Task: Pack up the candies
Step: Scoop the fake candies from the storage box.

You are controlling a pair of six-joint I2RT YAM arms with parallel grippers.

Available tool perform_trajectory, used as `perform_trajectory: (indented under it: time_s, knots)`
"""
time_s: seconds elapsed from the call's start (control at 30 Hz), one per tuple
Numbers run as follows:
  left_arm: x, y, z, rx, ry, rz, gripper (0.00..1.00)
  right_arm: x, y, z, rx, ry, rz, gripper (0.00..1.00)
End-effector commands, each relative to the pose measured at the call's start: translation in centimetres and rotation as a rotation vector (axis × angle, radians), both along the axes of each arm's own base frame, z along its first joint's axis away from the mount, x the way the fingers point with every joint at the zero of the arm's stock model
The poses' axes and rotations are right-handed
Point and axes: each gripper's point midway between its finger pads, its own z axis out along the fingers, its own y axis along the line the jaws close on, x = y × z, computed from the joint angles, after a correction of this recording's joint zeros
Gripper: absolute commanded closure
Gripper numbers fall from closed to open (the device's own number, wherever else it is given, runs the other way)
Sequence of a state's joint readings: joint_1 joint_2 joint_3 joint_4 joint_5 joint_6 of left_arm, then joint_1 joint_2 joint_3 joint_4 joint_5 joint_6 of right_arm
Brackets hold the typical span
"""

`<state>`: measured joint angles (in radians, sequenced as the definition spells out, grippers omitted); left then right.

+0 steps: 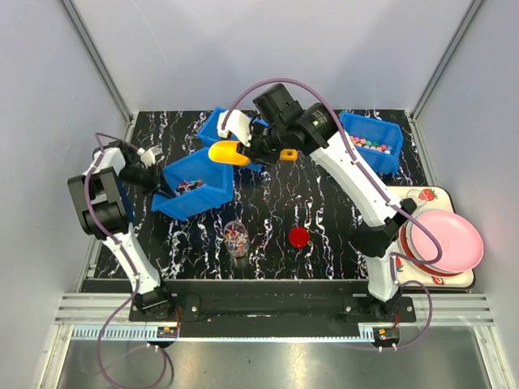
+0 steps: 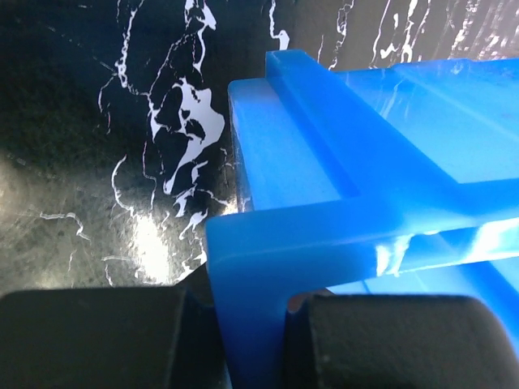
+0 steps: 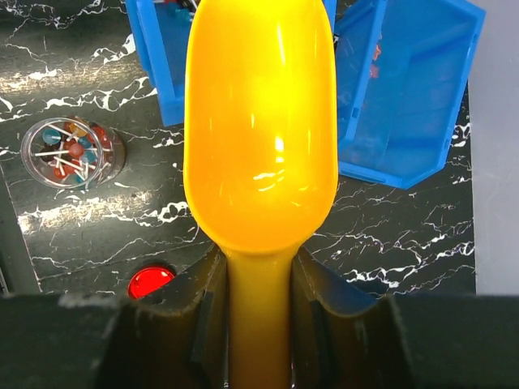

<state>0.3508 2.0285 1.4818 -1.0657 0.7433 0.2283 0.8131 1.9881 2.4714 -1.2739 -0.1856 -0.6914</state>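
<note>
Left gripper [image 1: 156, 176] pinched narrow on wall of left blue bin [image 1: 197, 194] — bin tilted. Right gripper [image 1: 254, 152] clamped on handle of yellow scoop [image 1: 229, 152], scoop just before far middle bin [image 1: 212, 125]. Candies [image 1: 371, 145] lie in far-right bin [image 1: 383, 163] — more in clear jar [image 1: 236, 238], near centre; red lid [image 1: 298, 237] right of jar.

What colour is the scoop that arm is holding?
The scoop is glossy yellow, clearest in the right wrist view.
</note>
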Motion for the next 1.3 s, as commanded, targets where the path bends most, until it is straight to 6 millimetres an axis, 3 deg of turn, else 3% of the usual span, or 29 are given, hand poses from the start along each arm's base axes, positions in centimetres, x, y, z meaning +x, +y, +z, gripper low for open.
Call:
perform_trajectory:
  time_s: [0.0, 0.2, 0.47, 0.8, 1.07, 1.27]
  knots:
    - [0.7, -0.4, 4.8, 0.027, -0.144, 0.027, 1.0, -0.8, 0.1, 0.0, -0.038, -0.004, 0.031, 1.0]
    - [0.9, 0.5, 5.2, 0.199, -0.209, 0.049, 1.0, -0.8, 0.3, -3.1, -0.213, -0.048, 0.068, 1.0]
    - [0.7, 0.2, 4.9, 0.399, -0.215, 0.042, 1.0, 0.3, 0.2, -7.1, -0.4, -0.068, 0.087, 1.0]
    - [1.0, -0.6, 6.0, 0.456, -0.242, 0.033, 1.0, 1.3, 0.8, -11.4, -0.536, -0.064, 0.14, 1.0]
    - [1.2, -1.7, 7.3, 0.499, -0.294, 0.003, 1.0, 3.1, 1.9, -13.3, -0.584, -0.107, 0.163, 1.0]
    - [1.1, -3.0, 7.7, 0.483, -0.314, -0.024, 1.0, 3.0, 3.6, -15.0, -0.59, -0.12, 0.21, 1.0]
